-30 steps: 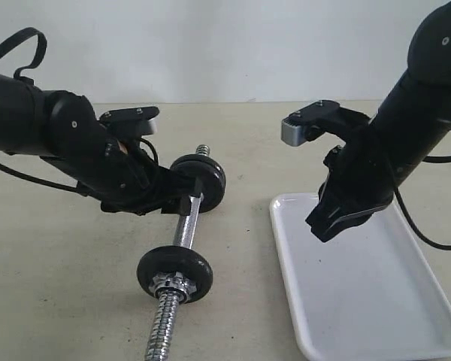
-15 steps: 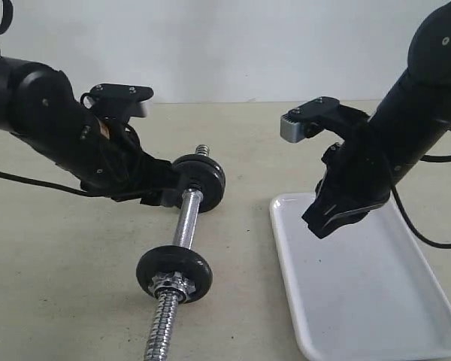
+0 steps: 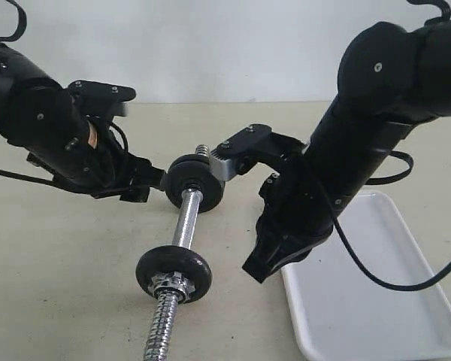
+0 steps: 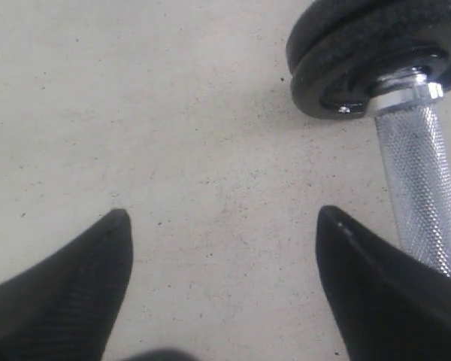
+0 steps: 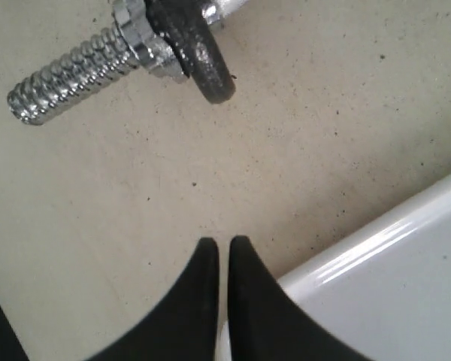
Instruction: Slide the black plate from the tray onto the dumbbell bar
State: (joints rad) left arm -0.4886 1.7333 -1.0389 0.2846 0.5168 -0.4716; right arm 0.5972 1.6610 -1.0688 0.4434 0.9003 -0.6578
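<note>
The dumbbell bar [image 3: 185, 226] lies on the table, one threaded end pointing at me. On its far end sits the black plate [image 3: 194, 183], pressed against a second black disc [image 4: 361, 53]. A further black disc [image 3: 174, 274] and a chrome nut [image 5: 139, 37] sit near the front end. The white tray [image 3: 376, 308] carries nothing on its visible part. My left gripper [image 3: 144, 186] is open and empty, just left of the far discs and apart from them [image 4: 222, 213]. My right gripper [image 3: 257, 269] is shut on nothing, low over the table at the tray's near-left corner [image 5: 222, 241].
The right arm's dark bulk [image 3: 346, 165] leans across the tray's far-left corner and hides it. Bare beige tabletop [image 3: 68, 286] spreads left of the bar. The front threaded end [image 5: 68, 75] lies a short way from the right fingertips.
The left gripper has drawn back to the left. The right arm has swung off the tray, leftward and down, toward the bar.
</note>
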